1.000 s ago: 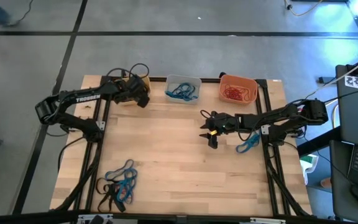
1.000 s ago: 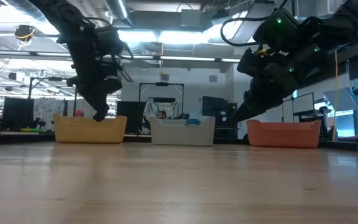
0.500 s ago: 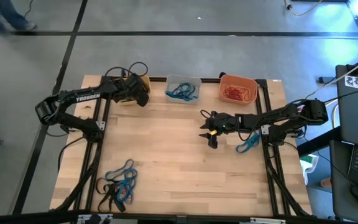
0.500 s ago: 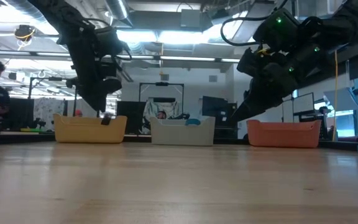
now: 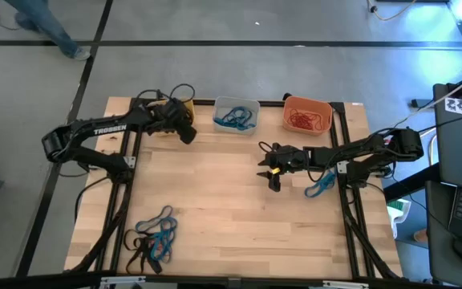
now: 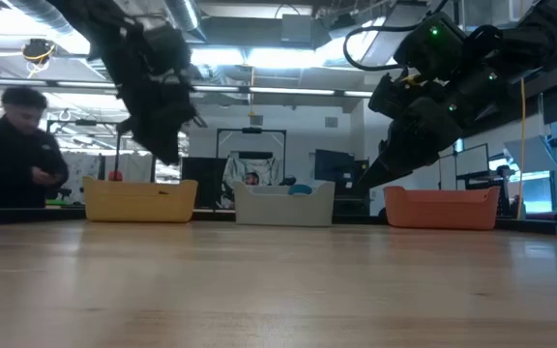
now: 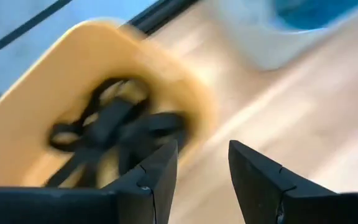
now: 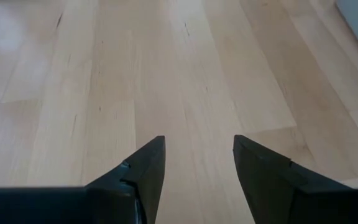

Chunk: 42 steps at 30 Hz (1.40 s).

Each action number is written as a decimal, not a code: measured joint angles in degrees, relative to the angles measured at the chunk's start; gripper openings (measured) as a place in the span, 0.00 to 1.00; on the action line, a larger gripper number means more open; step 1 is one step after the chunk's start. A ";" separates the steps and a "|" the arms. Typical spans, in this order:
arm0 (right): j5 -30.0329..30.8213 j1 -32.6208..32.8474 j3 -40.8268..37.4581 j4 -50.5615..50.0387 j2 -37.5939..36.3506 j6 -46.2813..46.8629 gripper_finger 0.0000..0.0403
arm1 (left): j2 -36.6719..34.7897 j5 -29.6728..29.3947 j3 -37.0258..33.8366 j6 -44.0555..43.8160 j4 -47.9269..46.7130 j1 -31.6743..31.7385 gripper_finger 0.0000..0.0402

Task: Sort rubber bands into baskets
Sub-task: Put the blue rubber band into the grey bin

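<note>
The left gripper is hovering above the table at the near edge of the yellow basket, which is standing at the far left of the row of 3 baskets along the table's far edge. In the left wrist view its 2 fingers are standing apart with bare space between them and nothing is gripped; beyond them the yellow basket is showing several black rubber bands lying inside it. In the low view this gripper is hanging clear above the yellow basket's rim.

The pale grey basket is sitting in the middle of the row with blue rubber bands in it, and the orange basket to its right is holding red-orange rubber bands.

The right gripper is waiting over bare wood right of the table's middle, well apart from the baskets. Its fingers are also standing open and empty, with only the planks showing between them.

A loose heap of black and blue rubber bands is lying near the front left corner of the table. A few more blue bands are lying at the right edge, just beside the right arm's frame.

A person is standing in the room beyond the table, at the left of the low view
</note>
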 joint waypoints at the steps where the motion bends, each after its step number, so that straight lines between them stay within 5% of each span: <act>1: 0.36 0.00 0.00 -0.02 0.00 0.00 0.47 | -0.63 0.88 0.00 0.29 0.77 -1.76 0.35; 12: 0.59 -0.02 0.02 0.13 -0.01 0.00 0.47 | -2.32 2.80 0.02 7.02 6.28 -22.72 0.35; 25: 0.49 0.00 0.02 -0.11 -0.02 0.16 0.47 | -2.01 5.03 0.02 12.87 16.32 -34.48 0.35; 34: 0.81 -0.01 0.02 0.20 -0.02 0.11 0.47 | -1.99 3.69 0.02 12.38 15.94 -45.32 0.35; 42: 0.81 -0.02 0.04 0.50 -0.02 -0.37 0.47 | 2.52 3.05 0.04 2.34 11.75 -55.80 0.35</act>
